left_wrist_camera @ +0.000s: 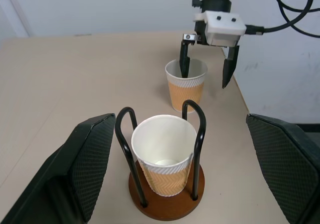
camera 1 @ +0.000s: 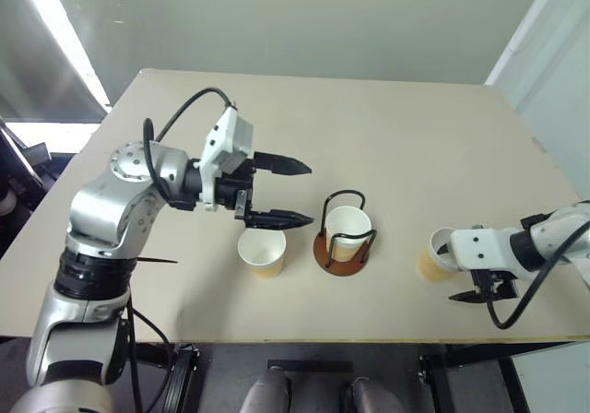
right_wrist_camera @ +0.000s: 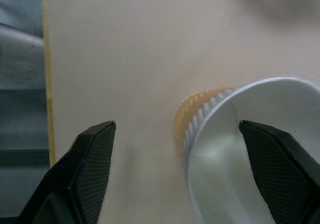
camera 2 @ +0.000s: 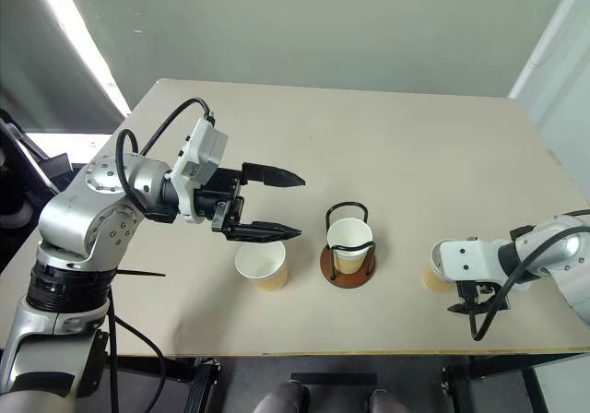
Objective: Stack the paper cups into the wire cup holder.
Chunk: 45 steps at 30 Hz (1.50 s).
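No writing readable; left tool (camera 1: 281, 192) open, right tool (left_wrist_camera: 206, 65) open straddling cup (left_wrist_camera: 186, 85) rim.

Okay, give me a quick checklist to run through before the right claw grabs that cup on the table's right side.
1. Right claw open: ok, its fingers stand apart.
2. Claw set on the right cup: ok, one finger inside the rim, the other outside.
3. Right cup upright: ok.
4. Wire cup holder ready: ok, upright, with one cup already seated, open side up.
5. Left claw out of the path: cannot tell; it hangs open beside the holder, above the third cup.
6. Room from the table edge: cannot tell; the right cup stands close to the front edge.
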Motion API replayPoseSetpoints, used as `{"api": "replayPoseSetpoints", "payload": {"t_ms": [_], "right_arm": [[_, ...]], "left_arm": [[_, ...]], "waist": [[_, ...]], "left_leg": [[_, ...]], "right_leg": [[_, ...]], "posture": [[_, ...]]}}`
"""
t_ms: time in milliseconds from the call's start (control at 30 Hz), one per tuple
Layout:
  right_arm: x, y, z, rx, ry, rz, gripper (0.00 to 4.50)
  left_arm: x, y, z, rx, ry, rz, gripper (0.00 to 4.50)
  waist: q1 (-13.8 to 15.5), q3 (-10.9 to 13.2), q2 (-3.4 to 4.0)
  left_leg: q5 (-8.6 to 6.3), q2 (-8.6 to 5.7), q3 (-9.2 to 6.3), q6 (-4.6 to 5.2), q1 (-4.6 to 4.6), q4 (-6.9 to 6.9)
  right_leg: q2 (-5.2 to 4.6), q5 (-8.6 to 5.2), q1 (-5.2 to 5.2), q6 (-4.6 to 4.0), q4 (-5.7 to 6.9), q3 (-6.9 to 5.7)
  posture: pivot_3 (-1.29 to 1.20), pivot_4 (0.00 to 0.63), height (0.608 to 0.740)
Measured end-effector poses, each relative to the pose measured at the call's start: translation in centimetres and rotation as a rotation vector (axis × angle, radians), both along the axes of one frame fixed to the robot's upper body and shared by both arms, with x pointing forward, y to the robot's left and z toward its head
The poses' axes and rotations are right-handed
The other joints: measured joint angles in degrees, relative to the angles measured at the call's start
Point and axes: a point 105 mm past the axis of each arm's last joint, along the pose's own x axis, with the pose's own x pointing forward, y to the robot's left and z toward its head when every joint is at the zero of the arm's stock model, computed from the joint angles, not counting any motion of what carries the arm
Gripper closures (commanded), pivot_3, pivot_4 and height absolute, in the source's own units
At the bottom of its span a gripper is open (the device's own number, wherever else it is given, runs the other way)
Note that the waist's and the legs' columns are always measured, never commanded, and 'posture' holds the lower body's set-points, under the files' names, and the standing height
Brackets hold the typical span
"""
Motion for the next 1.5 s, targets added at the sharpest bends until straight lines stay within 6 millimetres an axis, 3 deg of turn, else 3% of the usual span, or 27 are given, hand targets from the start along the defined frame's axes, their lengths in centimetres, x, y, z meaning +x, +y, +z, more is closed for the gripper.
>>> {"api": "replayPoseSetpoints", "payload": {"t_ms": [267,300,533,733,867,1100,1500], "right_arm": [[0.3,0.6,0.5,0.024,-0.009,0.017,4.40],[0.3,0.7,0.6,0.028,-0.007,0.016,4.49],[0.7,1.6,4.0,0.075,-0.065,0.033,4.49],[1.5,4.3,11.3,0.125,-0.261,0.136,4.49],[0.9,7.7,14.4,0.193,-0.319,0.256,4.49],[-0.6,11.2,14.2,0.175,-0.255,0.415,4.49],[-0.2,12.7,12.4,0.135,-0.216,0.511,4.49]], "left_arm": [[0.1,0.3,0.0,0.016,-0.006,0.014,0.00],[0.1,0.3,0.0,0.020,-0.009,0.016,0.00],[0.5,1.4,-0.1,0.059,-0.031,0.044,0.00],[0.9,2.0,-0.2,0.066,-0.031,0.057,0.00],[1.0,2.1,-0.2,0.065,-0.030,0.061,0.00],[1.1,2.2,-0.2,0.066,-0.027,0.063,0.00],[0.4,2.6,0.6,0.036,-0.002,0.044,0.00]], "waist": [[-0.02,0.00,0.00],[-0.03,0.00,0.00],[-0.15,0.00,0.00],[-0.50,0.00,0.00],[-0.74,0.01,0.01],[-0.71,0.01,0.02],[-0.80,0.01,0.02]], "left_leg": [[0.00,0.00,0.01,0.00,0.00,0.00],[0.00,0.00,0.01,0.00,0.00,0.00],[0.00,0.00,0.00,0.00,0.00,-0.01],[0.01,0.00,-0.04,0.01,0.00,-0.07],[0.01,0.00,-0.05,0.01,-0.02,-0.10],[-0.01,-0.02,-0.08,0.03,-0.06,-0.10],[0.00,-0.01,-0.08,0.02,-0.06,-0.11]], "right_leg": [[0.00,0.00,0.01,0.00,-0.01,0.00],[0.00,0.00,0.01,0.00,-0.01,0.00],[0.00,0.00,0.00,-0.01,-0.03,0.00],[0.01,-0.02,-0.03,-0.03,-0.03,-0.01],[0.02,-0.03,-0.06,-0.06,-0.07,-0.01],[0.01,-0.06,-0.08,-0.11,-0.11,-0.04],[0.00,-0.09,-0.12,-0.17,-0.06,-0.06]], "posture": [[0.00,0.150,0.740],[0.00,0.150,0.740],[0.00,0.150,0.740],[0.00,0.150,0.740],[0.00,0.150,0.740],[0.00,0.150,0.740],[0.00,0.150,0.740]]}}
